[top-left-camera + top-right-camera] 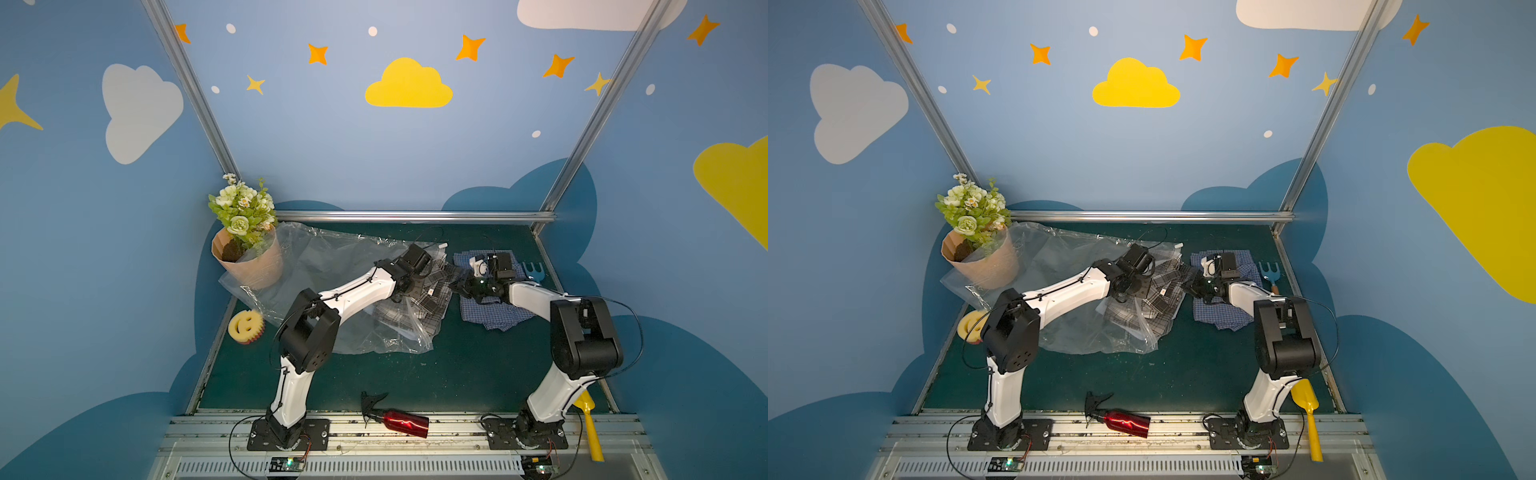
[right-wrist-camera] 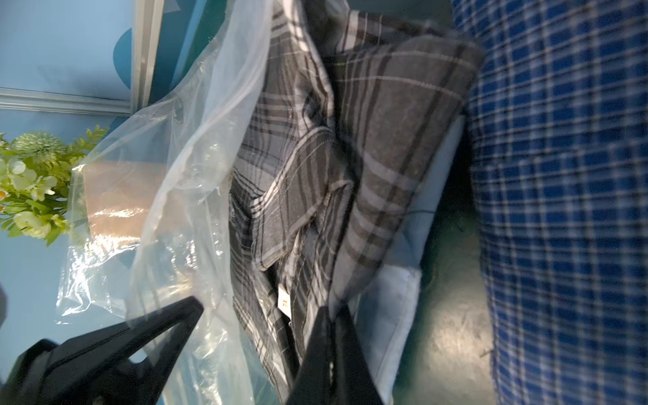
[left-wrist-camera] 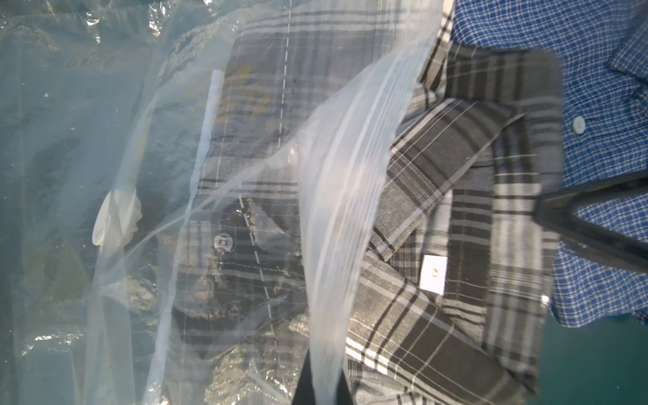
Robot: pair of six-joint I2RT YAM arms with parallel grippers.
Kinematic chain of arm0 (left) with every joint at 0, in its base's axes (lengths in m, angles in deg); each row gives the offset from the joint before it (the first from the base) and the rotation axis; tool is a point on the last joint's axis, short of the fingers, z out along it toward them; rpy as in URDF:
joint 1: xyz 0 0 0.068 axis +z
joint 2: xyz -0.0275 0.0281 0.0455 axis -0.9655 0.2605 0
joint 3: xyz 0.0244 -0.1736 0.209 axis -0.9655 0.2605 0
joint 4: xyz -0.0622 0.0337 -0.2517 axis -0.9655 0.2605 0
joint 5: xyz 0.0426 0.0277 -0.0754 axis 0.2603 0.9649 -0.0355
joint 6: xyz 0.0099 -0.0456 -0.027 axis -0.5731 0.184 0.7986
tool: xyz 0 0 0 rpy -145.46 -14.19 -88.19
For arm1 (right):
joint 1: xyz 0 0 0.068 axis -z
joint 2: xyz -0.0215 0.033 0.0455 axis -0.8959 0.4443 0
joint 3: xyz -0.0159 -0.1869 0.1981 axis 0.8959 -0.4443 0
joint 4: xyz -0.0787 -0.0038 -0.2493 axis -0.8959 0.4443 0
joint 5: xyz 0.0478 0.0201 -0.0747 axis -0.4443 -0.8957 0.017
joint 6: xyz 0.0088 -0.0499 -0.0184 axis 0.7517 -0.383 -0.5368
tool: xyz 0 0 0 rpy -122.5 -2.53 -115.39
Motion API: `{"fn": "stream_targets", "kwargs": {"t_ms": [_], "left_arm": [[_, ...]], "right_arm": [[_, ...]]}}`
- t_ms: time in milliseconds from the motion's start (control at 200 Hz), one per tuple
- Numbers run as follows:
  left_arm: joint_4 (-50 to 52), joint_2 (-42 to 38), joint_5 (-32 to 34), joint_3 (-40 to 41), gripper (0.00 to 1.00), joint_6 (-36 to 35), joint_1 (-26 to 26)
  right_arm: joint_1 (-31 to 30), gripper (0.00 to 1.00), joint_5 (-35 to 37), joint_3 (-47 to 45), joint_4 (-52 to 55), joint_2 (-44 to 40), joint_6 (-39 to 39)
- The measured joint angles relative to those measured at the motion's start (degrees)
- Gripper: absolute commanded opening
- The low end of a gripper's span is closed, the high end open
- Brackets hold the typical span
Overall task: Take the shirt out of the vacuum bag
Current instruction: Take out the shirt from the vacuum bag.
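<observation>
Crinkled clear vacuum bag (image 1: 324,257), grey plaid shirt (image 1: 440,286) half out

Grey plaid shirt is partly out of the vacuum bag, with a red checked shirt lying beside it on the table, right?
No: the checked shirt beside it is blue, not red, as both top views show. The grey plaid shirt is partly out of the vacuum bag.

White tag (image 3: 433,273) on the grey plaid shirt (image 3: 456,217) (orange print) perhaps reads XL.
</observation>
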Motion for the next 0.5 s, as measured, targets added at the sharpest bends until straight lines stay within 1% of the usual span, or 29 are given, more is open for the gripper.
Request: {"fn": "stream_targets", "kwargs": {"t_ms": [45,90,175,240,385,461,501], "left_arm": [[0.0,0.0,0.02,0.02,0.04,0.0,0.02],[-0.13,-0.07,0.02,0.17,0.04,0.02,0.09],[-0.26,-0.37,0.02,0.79,0.04,0.04,0.22],[-0.37,-0.55,0.02,1.05,0.04,0.11,0.35],[-0.42,-0.79,0.02,1.07,0.04,0.2,0.46],[-0.42,-0.81,0.02,1.07,0.04,0.22,0.46],[-0.42,-0.81,0.02,1.07,0.04,0.22,0.46]], "right_arm": [[0.11,0.27,-0.31,-0.31,-1.2,1.27,0.26],[0.15,0.31,-0.66,-0.59,-2.4,2.45,0.81],[0.24,0.34,-1.38,-1.14,-4.7,4.07,1.33],[0.24,0.35,-1.81,-1.66,-6.43,4.96,1.88],[0.24,0.27,-2.05,-3.21,-9.33,5.42,3.19],[0.24,0.2,-2.08,-3.5,-10.27,5.42,3.65],[0.24,0.14,-2.05,-3.54,-10.49,5.42,4.04]]}}
